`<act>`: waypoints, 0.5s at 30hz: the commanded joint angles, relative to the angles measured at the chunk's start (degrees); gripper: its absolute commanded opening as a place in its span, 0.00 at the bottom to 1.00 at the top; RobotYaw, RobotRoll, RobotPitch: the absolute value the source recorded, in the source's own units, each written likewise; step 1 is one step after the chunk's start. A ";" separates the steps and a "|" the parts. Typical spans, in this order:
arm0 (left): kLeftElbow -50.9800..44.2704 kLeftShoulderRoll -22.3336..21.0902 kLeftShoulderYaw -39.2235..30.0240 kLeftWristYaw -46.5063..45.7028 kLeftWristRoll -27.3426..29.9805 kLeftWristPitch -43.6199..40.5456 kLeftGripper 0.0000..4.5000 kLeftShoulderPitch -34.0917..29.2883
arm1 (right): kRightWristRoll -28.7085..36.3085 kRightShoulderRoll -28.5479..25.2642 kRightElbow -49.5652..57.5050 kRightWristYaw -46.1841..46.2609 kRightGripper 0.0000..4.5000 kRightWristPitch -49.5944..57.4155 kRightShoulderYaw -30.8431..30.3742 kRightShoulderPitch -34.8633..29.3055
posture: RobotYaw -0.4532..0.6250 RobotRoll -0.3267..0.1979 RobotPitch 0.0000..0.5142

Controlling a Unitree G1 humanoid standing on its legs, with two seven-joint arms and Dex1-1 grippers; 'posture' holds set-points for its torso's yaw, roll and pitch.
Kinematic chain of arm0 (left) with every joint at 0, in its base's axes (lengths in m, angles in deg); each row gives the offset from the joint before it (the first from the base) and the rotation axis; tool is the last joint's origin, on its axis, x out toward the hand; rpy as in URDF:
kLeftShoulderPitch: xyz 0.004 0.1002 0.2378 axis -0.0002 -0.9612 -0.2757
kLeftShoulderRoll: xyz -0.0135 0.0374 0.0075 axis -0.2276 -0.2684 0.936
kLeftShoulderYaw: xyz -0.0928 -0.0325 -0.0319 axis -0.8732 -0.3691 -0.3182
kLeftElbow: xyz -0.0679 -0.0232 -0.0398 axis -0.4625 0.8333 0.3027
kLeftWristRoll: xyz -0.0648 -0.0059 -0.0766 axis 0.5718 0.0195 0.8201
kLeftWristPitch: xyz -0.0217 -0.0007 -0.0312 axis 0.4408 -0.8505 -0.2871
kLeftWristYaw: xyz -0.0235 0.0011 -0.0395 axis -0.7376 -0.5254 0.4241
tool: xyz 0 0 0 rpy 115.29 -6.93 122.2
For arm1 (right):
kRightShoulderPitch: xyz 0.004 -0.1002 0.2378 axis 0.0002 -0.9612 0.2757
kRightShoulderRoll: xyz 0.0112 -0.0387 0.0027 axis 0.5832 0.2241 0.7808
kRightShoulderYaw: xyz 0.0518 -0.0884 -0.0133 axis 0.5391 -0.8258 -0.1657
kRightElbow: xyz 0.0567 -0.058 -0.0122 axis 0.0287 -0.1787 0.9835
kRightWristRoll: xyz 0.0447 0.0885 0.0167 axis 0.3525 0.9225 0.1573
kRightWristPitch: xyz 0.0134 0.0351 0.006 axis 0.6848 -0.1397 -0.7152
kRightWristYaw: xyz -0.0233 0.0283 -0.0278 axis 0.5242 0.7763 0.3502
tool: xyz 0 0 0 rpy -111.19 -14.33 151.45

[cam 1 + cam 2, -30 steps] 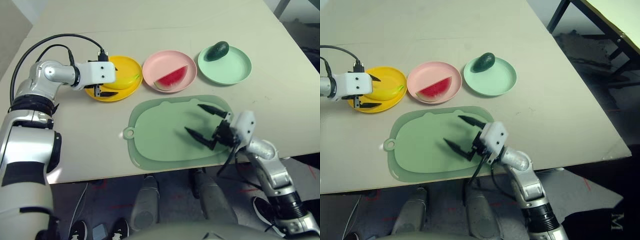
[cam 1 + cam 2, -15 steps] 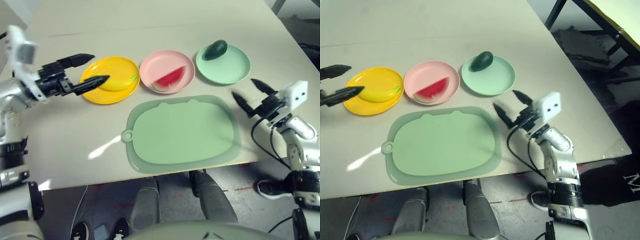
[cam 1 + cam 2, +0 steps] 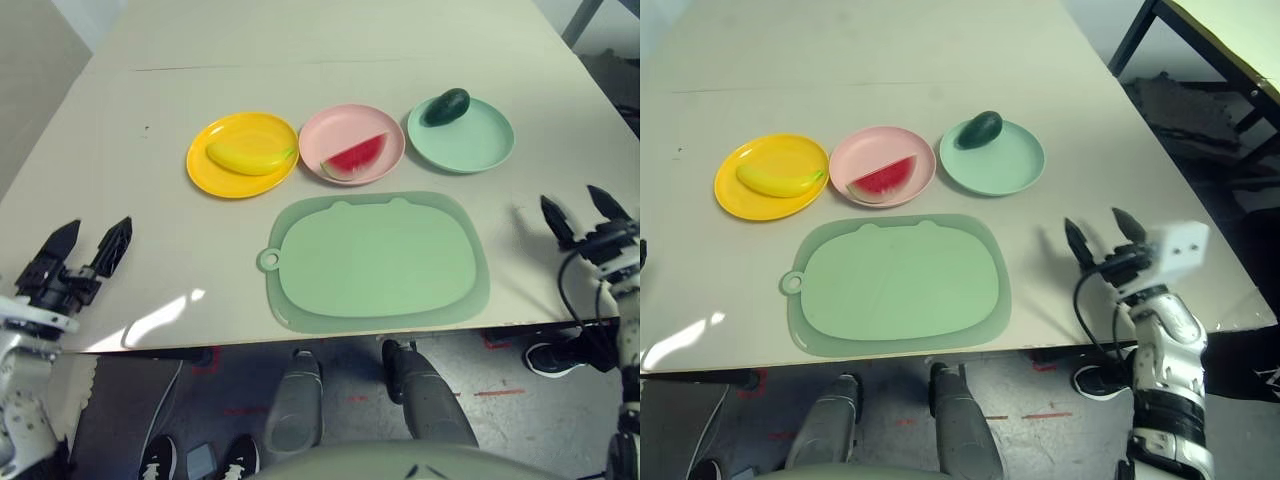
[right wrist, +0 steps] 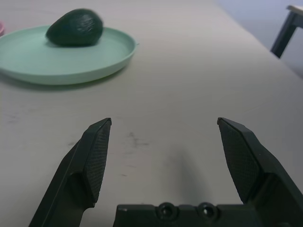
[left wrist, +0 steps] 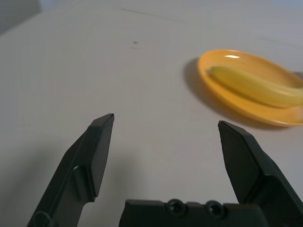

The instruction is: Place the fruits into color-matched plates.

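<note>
The robot's left gripper, its two black fingers spread apart with nothing between them, hovers at the near left part of a pale table. The right gripper, its fingers likewise apart and empty, is raised over the table's right side. Between the two grippers lies a pale green cutting mat, its ring handle pointing left. Beyond the mat, three round plates line up in a row. A curved banana rests in the yellow plate at left, a red watermelon wedge sits in the pink plate at center, and a dark green avocado lies in the mint green plate at right, toward its far left edge.
</note>
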 commanded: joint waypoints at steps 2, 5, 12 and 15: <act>3.33 0.36 3.39 -1.91 -3.16 3.80 1.00 0.39 | 0.83 0.00 -6.32 -1.11 1.00 -3.92 1.67 0.58 | 0.47 0.62 0.50; 4.05 -0.03 4.96 -2.28 -3.21 4.74 1.00 0.96 | 1.55 0.02 -9.38 -1.59 1.00 -6.21 2.26 2.42 | 0.46 0.62 0.49; 6.34 -0.35 6.21 -2.86 -1.79 4.93 1.00 1.90 | 2.51 1.80 -11.46 -3.28 1.00 -8.39 1.64 4.27 | 0.44 0.62 0.50; 5.96 -0.78 7.15 -2.59 -2.20 4.95 1.00 1.27 | 2.48 2.39 -10.91 -4.45 1.00 -8.41 0.89 4.30 | 0.44 0.62 0.50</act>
